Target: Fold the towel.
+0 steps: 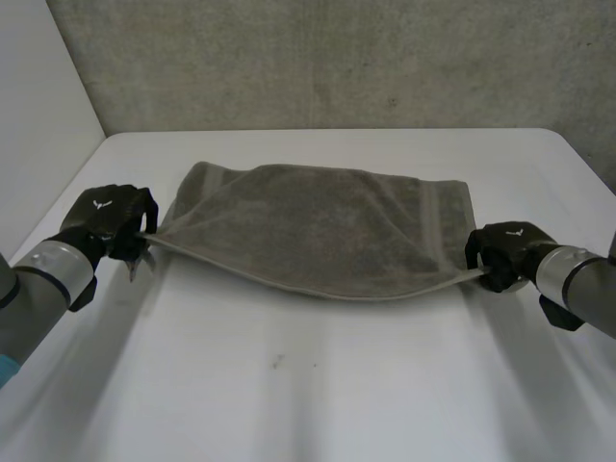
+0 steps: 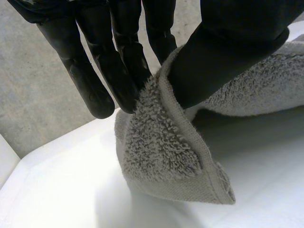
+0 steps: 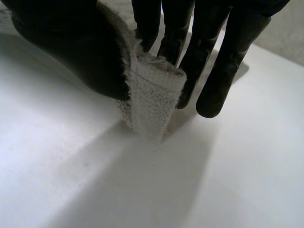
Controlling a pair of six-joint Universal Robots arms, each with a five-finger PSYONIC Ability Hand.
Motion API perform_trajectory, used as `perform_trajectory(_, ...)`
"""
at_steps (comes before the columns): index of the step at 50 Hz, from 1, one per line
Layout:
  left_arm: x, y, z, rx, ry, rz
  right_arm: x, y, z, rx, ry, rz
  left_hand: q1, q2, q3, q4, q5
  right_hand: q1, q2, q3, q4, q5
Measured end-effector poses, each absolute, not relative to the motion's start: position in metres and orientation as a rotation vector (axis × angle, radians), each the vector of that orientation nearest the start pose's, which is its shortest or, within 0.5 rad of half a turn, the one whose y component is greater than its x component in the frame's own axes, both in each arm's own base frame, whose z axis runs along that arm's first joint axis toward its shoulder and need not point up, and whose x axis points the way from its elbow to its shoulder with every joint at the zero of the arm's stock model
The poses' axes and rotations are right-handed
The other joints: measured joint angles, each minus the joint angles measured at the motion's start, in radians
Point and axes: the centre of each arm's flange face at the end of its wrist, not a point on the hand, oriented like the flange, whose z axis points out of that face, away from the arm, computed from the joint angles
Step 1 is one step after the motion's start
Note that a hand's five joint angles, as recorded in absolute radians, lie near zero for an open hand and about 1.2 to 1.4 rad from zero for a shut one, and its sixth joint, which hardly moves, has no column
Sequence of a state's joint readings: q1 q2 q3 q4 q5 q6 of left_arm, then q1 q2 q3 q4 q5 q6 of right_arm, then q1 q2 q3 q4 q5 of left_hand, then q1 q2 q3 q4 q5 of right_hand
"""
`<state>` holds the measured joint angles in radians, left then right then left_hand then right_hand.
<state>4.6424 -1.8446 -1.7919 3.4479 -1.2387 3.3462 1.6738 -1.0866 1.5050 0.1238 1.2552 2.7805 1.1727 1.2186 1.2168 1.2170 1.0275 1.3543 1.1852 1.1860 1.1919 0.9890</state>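
A white table stood before a grey concrete wall. A grey-brown terry towel lay across the middle of the table, its far part flat on the surface. Its near edge was lifted and drawn taut in a shallow curve between the robot's two hands.

The head view took in the whole span. The left arm reached in at one end and the right arm at the other, and a woven band crossed the towel near its right end. The left hand held the near left corner and the right hand the near right corner.

The wrist views gave the grip that the head view left unclear. At the left wrist, the thumb pressed the looped pile against the fingers. The hemmed corner hung below the pinch, its tip close over the table. At the right wrist, the thumb pinched a small flap of flat-woven hem against the fingers, which pointed more sideways than down. Whether that flap touched the surface could not be told.
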Motion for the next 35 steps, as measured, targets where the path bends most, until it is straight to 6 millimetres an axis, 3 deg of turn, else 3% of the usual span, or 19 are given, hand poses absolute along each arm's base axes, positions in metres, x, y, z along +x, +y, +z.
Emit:
perform_trajectory(7, -0.180, -0.279, 0.194, 0.696, 2.507, -2.050, 0.184, -0.298, 0.184, -1.059, 2.468, -1.517, 0.000, 0.000, 0.000, 0.000, 0.000, 0.000, 0.000, 0.000, 0.000, 0.002)
perform_trajectory(16, -0.166, -0.225, 0.205, 0.674, 2.580, -1.922, 0.160, -0.258, 0.208, -1.428, 2.542, -1.364, 0.000, 0.000, 0.000, 0.000, 0.000, 0.001, 0.000, 0.000, 0.000, 0.003)
perform_trajectory(23, -0.164, -0.201, 0.206, 0.804, 2.557, -1.890, 0.156, -0.245, 0.228, -1.499, 2.520, -1.376, 0.006, 0.000, 0.000, 0.000, 0.000, 0.006, 0.000, 0.000, 0.000, 0.004)
perform_trajectory(28, -0.167, -0.208, 0.204, 0.880, 2.536, -1.916, 0.158, -0.260, 0.227, -1.464, 2.492, -1.462, 0.006, 0.000, 0.000, 0.000, 0.001, 0.009, 0.000, 0.000, 0.000, 0.005)
perform_trajectory(33, -0.176, -0.244, 0.199, 0.943, 2.489, -1.973, 0.165, -0.302, 0.210, -1.368, 2.496, -1.519, 0.006, 0.000, 0.000, 0.000, 0.001, 0.014, 0.002, 0.003, 0.000, 0.006)
perform_trajectory(35, -0.176, -0.244, 0.199, 0.943, 2.489, -1.973, 0.165, -0.302, 0.210, -1.368, 2.496, -1.519, 0.006, 0.000, 0.000, 0.000, 0.001, 0.014, 0.002, 0.003, 0.000, 0.006)
